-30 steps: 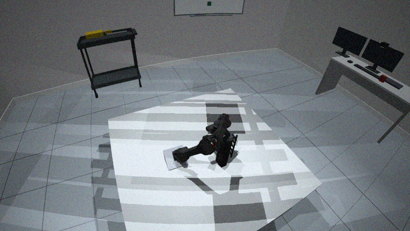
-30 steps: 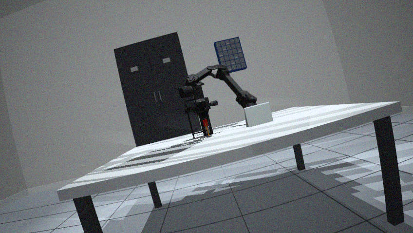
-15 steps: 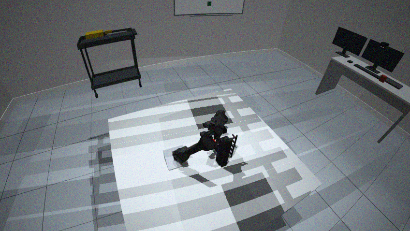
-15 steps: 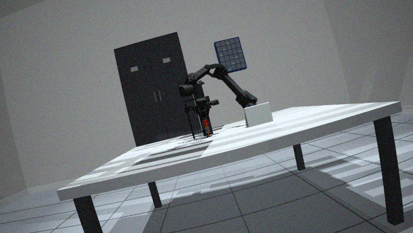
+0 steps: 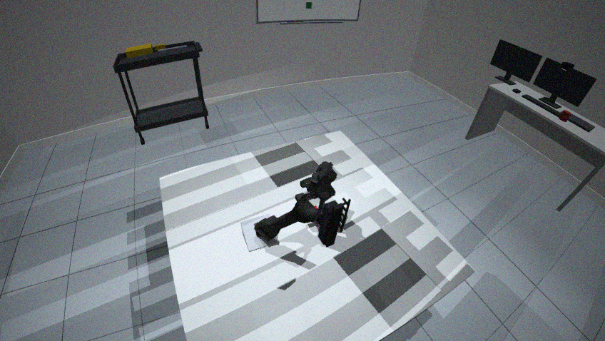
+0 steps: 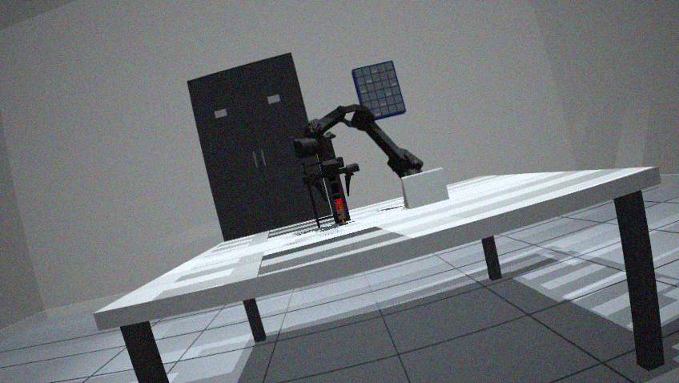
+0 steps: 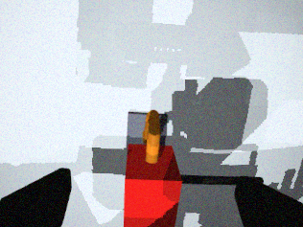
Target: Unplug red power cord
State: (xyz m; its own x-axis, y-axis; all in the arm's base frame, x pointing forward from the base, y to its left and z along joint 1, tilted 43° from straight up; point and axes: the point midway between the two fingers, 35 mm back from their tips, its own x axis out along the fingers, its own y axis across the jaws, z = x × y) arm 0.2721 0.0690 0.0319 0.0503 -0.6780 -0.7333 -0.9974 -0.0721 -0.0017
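Note:
The red plug [image 6: 336,204] [image 7: 151,197] is a red block with an orange cord [image 6: 343,218] [image 7: 151,148] at its far end. A bit of red also shows beneath the arm in the top view. My gripper [image 6: 336,196] [image 7: 155,183] is wide open, one finger on each side of the plug, with gaps on both sides in the wrist view. In the exterior view the fingertips are near the plug's upper end. The dark power strip [image 5: 329,226] appears to stand upright by my hand. Whether the plug sits in a socket is hidden.
A thin black rack [image 5: 344,215] [image 6: 312,202] stands beside the strip; a black bar [image 7: 216,180] runs toward the right finger. A pale panel [image 6: 425,189] stands near the arm's base. All stand on the white table [image 5: 203,237] [image 6: 546,204], patterned with shadows.

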